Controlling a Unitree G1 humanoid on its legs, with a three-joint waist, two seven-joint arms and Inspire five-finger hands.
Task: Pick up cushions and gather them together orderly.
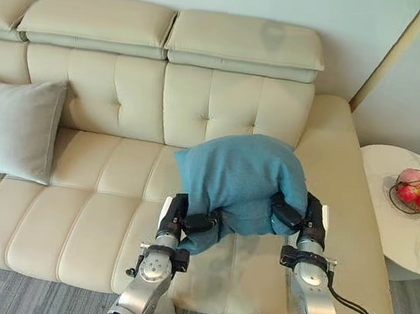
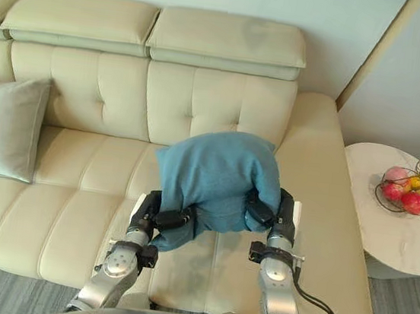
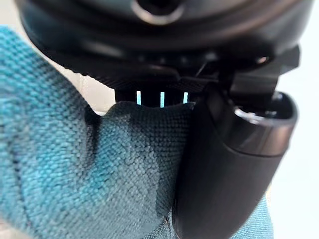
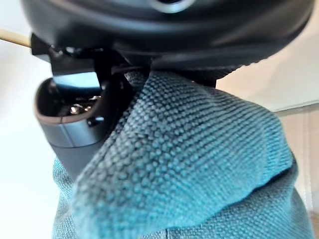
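Nearest, the left hand [image 1: 200, 222] and right hand [image 1: 289, 214] each pinch the blue cushion [image 1: 239, 172], held over the sofa [image 1: 70, 232] seat, well apart from the grey cushion [image 1: 10, 129]. Grip is only on cloth edges, so it may slip out during carrying

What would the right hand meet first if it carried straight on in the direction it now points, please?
The blue cushion itself: the right hand grips its side, so the fabric lies directly in its line. Beyond the cushion, that line seems to run toward the sofa backrest, though depth is unclear.
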